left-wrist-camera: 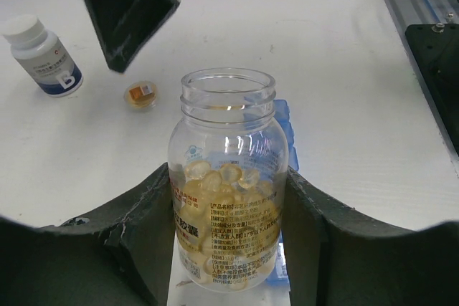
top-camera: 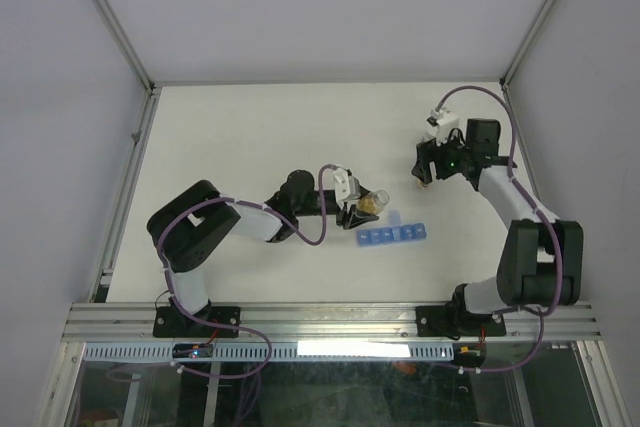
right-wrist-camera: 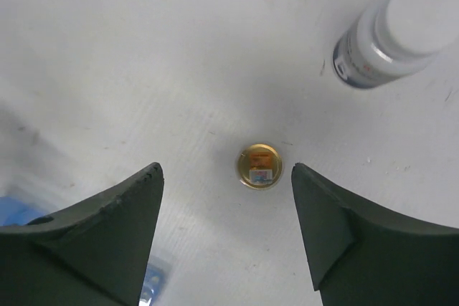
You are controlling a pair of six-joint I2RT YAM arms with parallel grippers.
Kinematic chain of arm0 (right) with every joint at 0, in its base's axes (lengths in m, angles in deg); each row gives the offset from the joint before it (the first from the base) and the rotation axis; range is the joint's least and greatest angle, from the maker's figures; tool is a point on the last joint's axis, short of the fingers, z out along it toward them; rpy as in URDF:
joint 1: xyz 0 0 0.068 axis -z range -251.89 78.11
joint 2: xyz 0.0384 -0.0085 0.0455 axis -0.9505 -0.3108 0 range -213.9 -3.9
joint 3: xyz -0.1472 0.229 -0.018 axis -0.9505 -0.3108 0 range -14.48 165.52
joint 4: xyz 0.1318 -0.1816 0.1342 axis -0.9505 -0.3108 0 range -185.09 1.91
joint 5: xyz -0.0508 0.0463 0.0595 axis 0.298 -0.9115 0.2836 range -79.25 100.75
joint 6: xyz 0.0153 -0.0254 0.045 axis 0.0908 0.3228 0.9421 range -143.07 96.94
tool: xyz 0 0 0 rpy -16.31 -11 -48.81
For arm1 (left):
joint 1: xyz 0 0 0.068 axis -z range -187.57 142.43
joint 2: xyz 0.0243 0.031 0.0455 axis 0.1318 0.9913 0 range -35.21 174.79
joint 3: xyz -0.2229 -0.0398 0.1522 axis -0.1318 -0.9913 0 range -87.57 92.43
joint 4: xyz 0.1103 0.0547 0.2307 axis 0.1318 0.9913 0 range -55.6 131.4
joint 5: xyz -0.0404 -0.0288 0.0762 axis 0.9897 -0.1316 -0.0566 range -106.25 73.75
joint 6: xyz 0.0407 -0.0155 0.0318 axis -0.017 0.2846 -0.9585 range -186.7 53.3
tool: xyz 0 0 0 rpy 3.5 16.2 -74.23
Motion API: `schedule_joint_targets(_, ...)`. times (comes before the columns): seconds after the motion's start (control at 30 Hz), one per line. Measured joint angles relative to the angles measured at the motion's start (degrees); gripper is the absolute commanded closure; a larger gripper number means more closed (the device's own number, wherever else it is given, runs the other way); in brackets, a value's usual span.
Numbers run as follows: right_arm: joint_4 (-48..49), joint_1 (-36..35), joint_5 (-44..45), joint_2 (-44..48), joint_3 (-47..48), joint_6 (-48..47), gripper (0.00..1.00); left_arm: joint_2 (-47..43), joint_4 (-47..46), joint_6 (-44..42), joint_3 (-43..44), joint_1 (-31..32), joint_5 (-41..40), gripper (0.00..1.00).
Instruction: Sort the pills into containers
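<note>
Well, nearest the arm bases in the overhead view, the left gripper (top-camera: 356, 211) held a clear bottle (left-wrist-camera: 228, 198), its fingers (left-wrist-camera: 136, 241) pressed against both sides of the body. The bottle was held tilted with its mouth uncapped, and the pills (left-wrist-camera: 215, 180), pale amber, lay heaped in its lower half. In the left wrist view, a strip of the blue pill organizer (left-wrist-camera: 283, 116) showed just behind the bottle, at about four o'clock from its neck. From overhead the organizer lay on the table (top-camera: 250, 127) just beside the left gripper, at about four o'clock from it. We could not tell whether any compartment held a pill. Farther out, at one o'clock from the organizer, the right gripper (right-wrist-camera: 226, 170) hung over the table with its fingers spread wide, touching nothing. A small gold cap (right-wrist-camera: 259, 166) lay flat on the table beneath the gap. Beyond it, between one and two o'clock in the right wrist view, we saw a white-capped bottle (right-wrist-camera: 398, 34) with a dark band.
</note>
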Motion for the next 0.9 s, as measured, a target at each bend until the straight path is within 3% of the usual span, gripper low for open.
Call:
schedule_joint_targets(0.23, -0.1, 2.9, -24.5, 18.4, -3.3, -5.7, 0.25, -0.9, -14.8, 14.2, -4.6, -3.6, 0.5, 1.0)
schedule_joint_targets(0.4, 1.1, 2.8, -40.8, 24.4, -5.7, -7.2, 0.25, -2.7, -25.6, 26.6, -5.7, -5.7, -2.9, 1.0)
schedule_joint_targets(0.67, 15.0, -1.9, -46.4, 28.9, -11.1, 7.4, 0.23, -5.4, -28.5, 41.0, -4.4, -3.8, -12.8, 1.0)
schedule_joint_targets(0.9, 19.4, -3.0, -49.0, 30.4, -10.1, 15.7, 0.2, -5.4, -28.7, 39.2, -2.1, -1.2, -12.8, 1.0)
